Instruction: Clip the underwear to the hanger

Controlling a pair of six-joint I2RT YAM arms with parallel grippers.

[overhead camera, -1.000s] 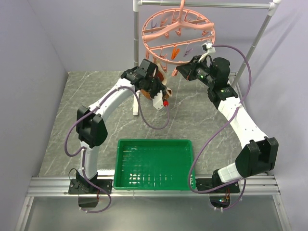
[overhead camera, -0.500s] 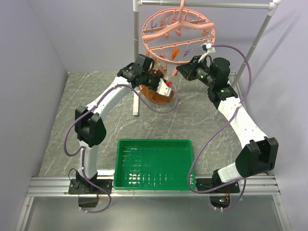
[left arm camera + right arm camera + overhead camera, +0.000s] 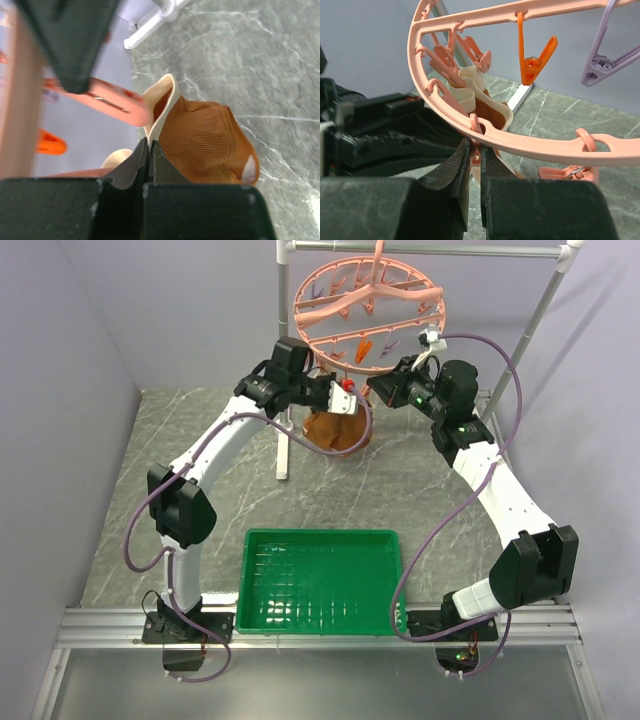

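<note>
The round salmon-pink hanger point(image 3: 370, 310) hangs by its hook from the grey rack, with pink, orange and purple clothespins dangling; its ring shows in the right wrist view point(image 3: 520, 145). The rust-orange underwear point(image 3: 338, 428) hangs under the ring's near edge. My left gripper point(image 3: 150, 145) is shut on its cream waistband point(image 3: 162, 102), next to a pink clothespin point(image 3: 112, 102). My right gripper point(image 3: 476, 152) is shut on a pink clothespin point(image 3: 477, 156) under the ring, with the underwear point(image 3: 487, 112) right behind it.
A green tray point(image 3: 320, 580) sits near the table's front edge between the arm bases. The rack's grey uprights point(image 3: 283, 360) stand behind the hanger, with a white foot point(image 3: 284, 455) on the marbled table. An orange clothespin point(image 3: 535, 57) and a purple one point(image 3: 602, 67) hang nearby.
My left gripper has carried the underwear up and to the right, from below the ring's left side to just under its near edge. The right arm has stayed still.
</note>
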